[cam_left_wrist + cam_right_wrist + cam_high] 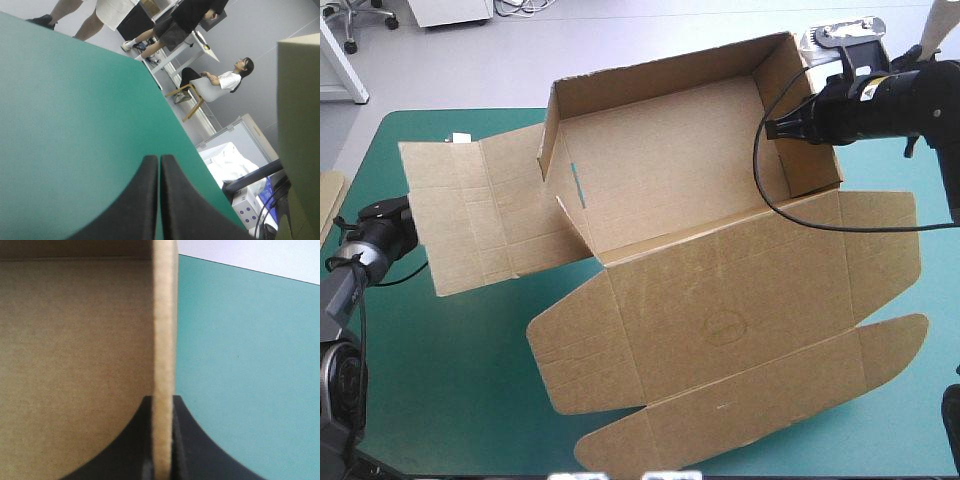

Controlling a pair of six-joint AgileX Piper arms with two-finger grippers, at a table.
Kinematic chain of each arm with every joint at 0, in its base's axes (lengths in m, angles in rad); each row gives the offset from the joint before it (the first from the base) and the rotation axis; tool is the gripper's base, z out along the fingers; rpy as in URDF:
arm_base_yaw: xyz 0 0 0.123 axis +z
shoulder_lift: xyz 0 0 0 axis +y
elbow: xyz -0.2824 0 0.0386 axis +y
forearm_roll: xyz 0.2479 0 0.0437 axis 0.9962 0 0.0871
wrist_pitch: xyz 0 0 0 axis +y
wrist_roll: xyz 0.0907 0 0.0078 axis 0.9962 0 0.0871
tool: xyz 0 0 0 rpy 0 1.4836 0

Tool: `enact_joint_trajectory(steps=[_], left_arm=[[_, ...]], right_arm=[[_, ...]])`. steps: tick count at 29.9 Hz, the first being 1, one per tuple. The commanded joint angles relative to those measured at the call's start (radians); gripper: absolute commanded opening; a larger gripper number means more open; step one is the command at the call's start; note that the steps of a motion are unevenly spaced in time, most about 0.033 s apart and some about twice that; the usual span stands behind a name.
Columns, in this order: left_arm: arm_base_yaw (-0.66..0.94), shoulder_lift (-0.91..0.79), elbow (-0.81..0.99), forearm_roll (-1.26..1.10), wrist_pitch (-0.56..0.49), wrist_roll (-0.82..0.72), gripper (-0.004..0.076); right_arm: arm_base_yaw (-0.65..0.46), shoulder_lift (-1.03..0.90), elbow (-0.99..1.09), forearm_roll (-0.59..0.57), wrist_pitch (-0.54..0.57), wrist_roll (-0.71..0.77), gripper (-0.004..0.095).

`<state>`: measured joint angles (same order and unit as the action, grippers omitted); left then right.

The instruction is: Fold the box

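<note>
Right now: right wall pinched, left flap not yet turned in

Position: the box [670,170] sits mid-bench toward the far edge, half made. Its far and right walls stand as far as I can tell. The lid [720,310] lies flat toward the near edge, tabs spread on the teal-green cover [450,400]. The long left flap [470,215] reaches out toward the bench's left edge.

Grippers: my right gripper [778,128] pinches the top edge of the tray's right end wall. In its wrist view the black fingers [142,445] press on either side of the board, tray floor on one side and cover on the other. My left gripper [395,215] is pressed together on nothing, under the raised left flap near its inner end. Its wrist view shows bare cover ahead and board off to one side. A strip of spare board [328,200] lies at the left edge; I'll stay clear of it.

Judgement: the step in hand looks like rolling the left flap up.
- Hold the right pinch firm as an anchor.
- Keep the closed left fingertips under the flap, mid-length, not at a corner.
- Lift slowly so the board bends at its score.

Risk: the push drags the whole box toward the right edge.
</note>
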<state>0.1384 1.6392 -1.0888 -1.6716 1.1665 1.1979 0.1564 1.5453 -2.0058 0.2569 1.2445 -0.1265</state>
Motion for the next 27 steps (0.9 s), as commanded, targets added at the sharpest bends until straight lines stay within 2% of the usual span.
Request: enact_joint_trajectory(steps=[1,14,22,27], left_arm=[[-0.004,-0.099,-0.051,-0.089,0.107,-0.047,0.0007],[-0.011,-0.286,-0.054,-0.091,0.107,-0.105,0.0006],[-0.033,-0.293,-0.057,-0.091,0.107,-0.161,0.0007],[-0.112,-0.293,-0.098,-0.091,0.087,-0.161,0.0006]], right_arm=[[-0.004,-0.026,-0.03,0.018,-0.029,0.024,-0.0019],[-0.004,0.004,-0.03,0.03,-0.029,0.035,-0.0019],[-0.004,0.008,-0.03,0.03,-0.029,0.035,-0.0018],[-0.004,0.017,-0.028,0.03,-0.029,0.038,-0.0018]])
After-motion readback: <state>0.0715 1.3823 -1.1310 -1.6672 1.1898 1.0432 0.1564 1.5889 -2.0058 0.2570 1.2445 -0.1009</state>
